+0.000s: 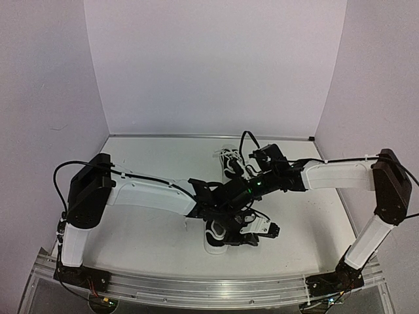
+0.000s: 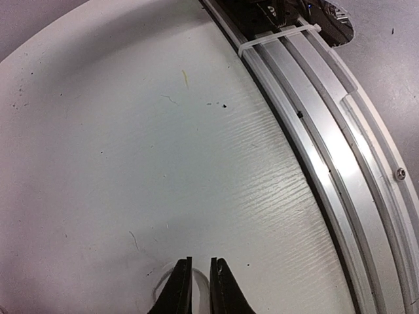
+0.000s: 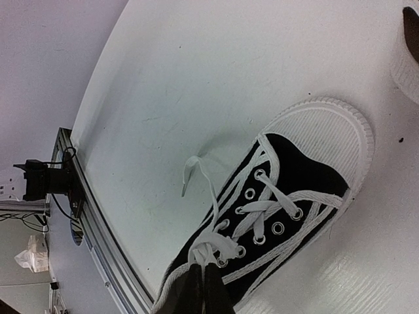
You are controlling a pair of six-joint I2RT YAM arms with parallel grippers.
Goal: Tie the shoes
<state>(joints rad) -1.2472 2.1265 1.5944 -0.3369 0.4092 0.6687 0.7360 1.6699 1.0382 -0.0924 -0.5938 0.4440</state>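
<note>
left arm (image 1: pixel 147 193) is reaching rightward over the tabletop (image 1: pixel 144 239) | right arm (image 1: pixel 334 173) is stretching leftward, crossing the left arm's end | both are meeting above the near shoe (image 1: pixel 215 244), its heel poking out toward the front edge | far shoe (image 1: pixel 230 160) is lying just behind them, white laces showing | arm tips are getting lost in a dark tangle
</note>
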